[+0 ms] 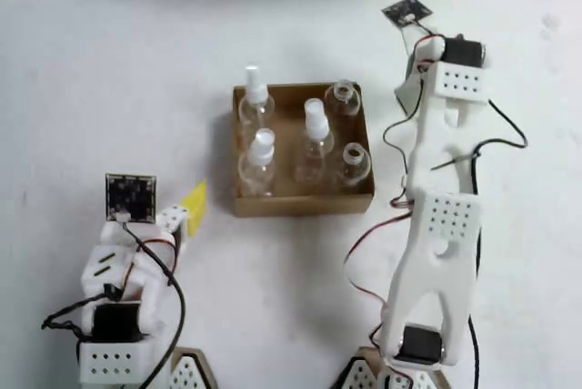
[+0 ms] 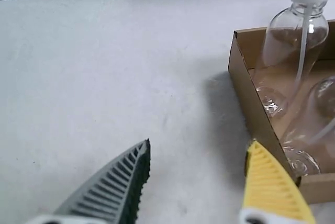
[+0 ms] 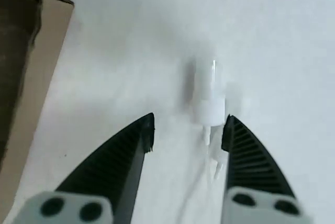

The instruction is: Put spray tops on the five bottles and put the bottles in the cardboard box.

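The cardboard box [image 1: 300,200] sits mid-table with five clear bottles standing in it. Three of them carry white spray tops [image 1: 316,121]; two open-necked bottles [image 1: 343,96] stand on its right side. A loose white spray top [image 3: 208,96] lies on the table, just ahead of and between the black fingers of my open right gripper [image 3: 189,124], with the box corner [image 3: 31,51] off to one side. My left gripper [image 2: 200,150] is open and empty over bare table beside the box wall [image 2: 251,103], a capped bottle [image 2: 288,35] behind it. Its yellow finger [image 1: 194,198] shows left of the box.
The right arm [image 1: 436,225] stretches along the table right of the box, wires trailing beside it. The left arm [image 1: 123,289] is folded at the front left. The white table [image 1: 109,89] runs wide to the left and behind the box.
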`<action>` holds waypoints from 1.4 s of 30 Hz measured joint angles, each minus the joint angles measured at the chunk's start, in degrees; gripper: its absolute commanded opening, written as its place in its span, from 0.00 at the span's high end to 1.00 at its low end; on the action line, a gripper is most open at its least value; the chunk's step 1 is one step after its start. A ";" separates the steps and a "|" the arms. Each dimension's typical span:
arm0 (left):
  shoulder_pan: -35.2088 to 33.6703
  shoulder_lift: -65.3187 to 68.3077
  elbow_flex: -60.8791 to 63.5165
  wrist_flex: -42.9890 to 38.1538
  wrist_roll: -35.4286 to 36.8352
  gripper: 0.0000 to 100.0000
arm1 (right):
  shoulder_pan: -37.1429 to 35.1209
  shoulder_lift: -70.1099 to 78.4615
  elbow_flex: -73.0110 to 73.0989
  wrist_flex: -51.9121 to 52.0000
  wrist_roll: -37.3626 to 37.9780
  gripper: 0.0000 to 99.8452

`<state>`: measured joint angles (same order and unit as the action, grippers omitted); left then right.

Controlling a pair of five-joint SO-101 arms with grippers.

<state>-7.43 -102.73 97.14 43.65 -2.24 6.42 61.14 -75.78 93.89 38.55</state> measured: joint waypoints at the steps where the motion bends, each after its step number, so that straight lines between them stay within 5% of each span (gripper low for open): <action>1: 0.00 0.00 0.00 0.00 0.00 0.73 | 0.09 3.08 -3.69 0.09 0.26 0.81; 5: 0.00 0.00 0.00 0.00 0.00 0.73 | -0.09 12.75 -15.21 0.00 2.81 0.81; 12: 0.00 0.00 0.00 0.00 0.00 0.73 | 2.11 15.65 -13.98 -6.51 4.04 0.82; 17: 0.00 0.00 0.00 -0.09 0.00 0.73 | 2.73 15.74 -12.66 -6.95 4.04 0.99; 31: 0.18 0.00 0.00 -0.44 0.00 0.73 | 1.14 11.69 -11.69 3.43 4.13 0.98; 37: 0.18 0.00 0.00 -0.44 0.00 0.73 | 0.88 8.62 -3.78 3.43 4.04 0.81; 42: 0.18 0.00 0.00 -0.44 0.00 0.73 | -0.88 7.12 -0.53 3.52 4.48 0.82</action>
<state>-7.25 -102.73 97.14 43.21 -2.24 5.54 68.26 -76.31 97.41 43.03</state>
